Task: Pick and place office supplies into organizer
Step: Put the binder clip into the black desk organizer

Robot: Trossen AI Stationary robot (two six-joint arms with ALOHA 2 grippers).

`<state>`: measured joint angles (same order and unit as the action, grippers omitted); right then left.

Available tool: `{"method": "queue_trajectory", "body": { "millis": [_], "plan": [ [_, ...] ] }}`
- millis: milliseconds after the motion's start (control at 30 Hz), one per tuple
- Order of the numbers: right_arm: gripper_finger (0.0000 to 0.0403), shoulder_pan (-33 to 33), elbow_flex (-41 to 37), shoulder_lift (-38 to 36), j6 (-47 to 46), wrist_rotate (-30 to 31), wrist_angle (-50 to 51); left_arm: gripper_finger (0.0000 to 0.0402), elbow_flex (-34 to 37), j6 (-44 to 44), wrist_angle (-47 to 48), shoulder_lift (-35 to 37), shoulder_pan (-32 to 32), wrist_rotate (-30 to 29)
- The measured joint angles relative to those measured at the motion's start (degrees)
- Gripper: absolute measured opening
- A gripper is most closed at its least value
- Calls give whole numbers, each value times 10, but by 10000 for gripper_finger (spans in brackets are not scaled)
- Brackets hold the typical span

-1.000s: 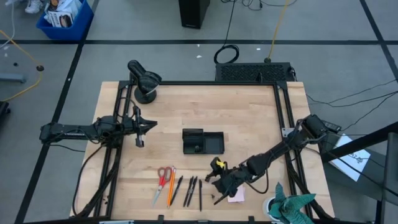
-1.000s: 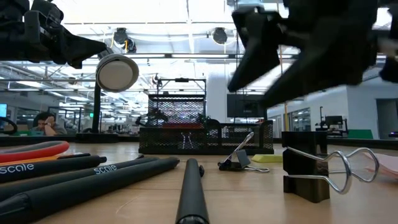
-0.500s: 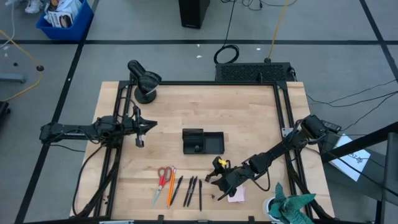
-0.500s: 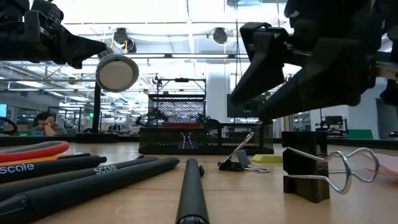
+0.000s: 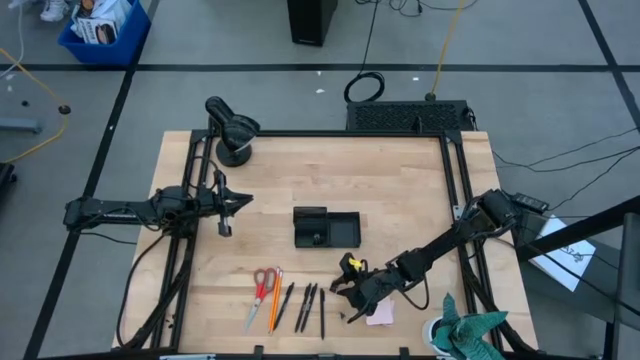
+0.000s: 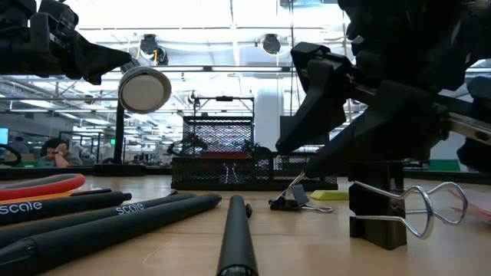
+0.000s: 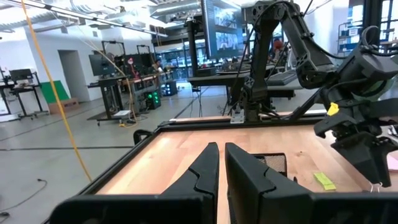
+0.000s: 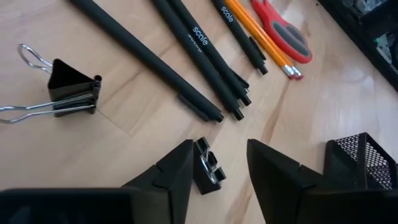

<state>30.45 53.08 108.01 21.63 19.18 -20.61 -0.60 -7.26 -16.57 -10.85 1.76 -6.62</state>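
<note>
R hand open, straddling small clip | L hand shut

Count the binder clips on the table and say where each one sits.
2. The small binder clip lies between the right gripper's open fingers, near the pen tips. The large binder clip sits on the far side of the pens from the scissors. Others may be hidden under the arm.
</note>
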Motion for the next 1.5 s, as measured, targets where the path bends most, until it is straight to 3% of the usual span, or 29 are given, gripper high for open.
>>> {"method": "queue_trajectory", "body": {
  "millis": [333, 633, 733, 1100, 1333, 1500],
  "plan": [
    [85, -8, 0, 0, -40, -30, 24, 35, 0, 0, 0, 0, 0, 0],
    [7, -8, 1, -1, -44, -27, 22, 35, 0, 0, 0, 0, 0, 0],
    [7, -8, 1, -1, -42, -26, 16, 35, 0, 0, 0, 0, 0, 0],
    [2, -6, 45, -62, -21, 42, 64, 35, 0, 0, 0, 0, 0, 0],
    [1, -7, 75, -110, -27, 190, 101, 35, 0, 0, -3, 0, 0, 0],
    [1, -26, 75, -120, -45, 229, 71, 35, 0, 0, -4, 0, 0, 0]
  ]
}}
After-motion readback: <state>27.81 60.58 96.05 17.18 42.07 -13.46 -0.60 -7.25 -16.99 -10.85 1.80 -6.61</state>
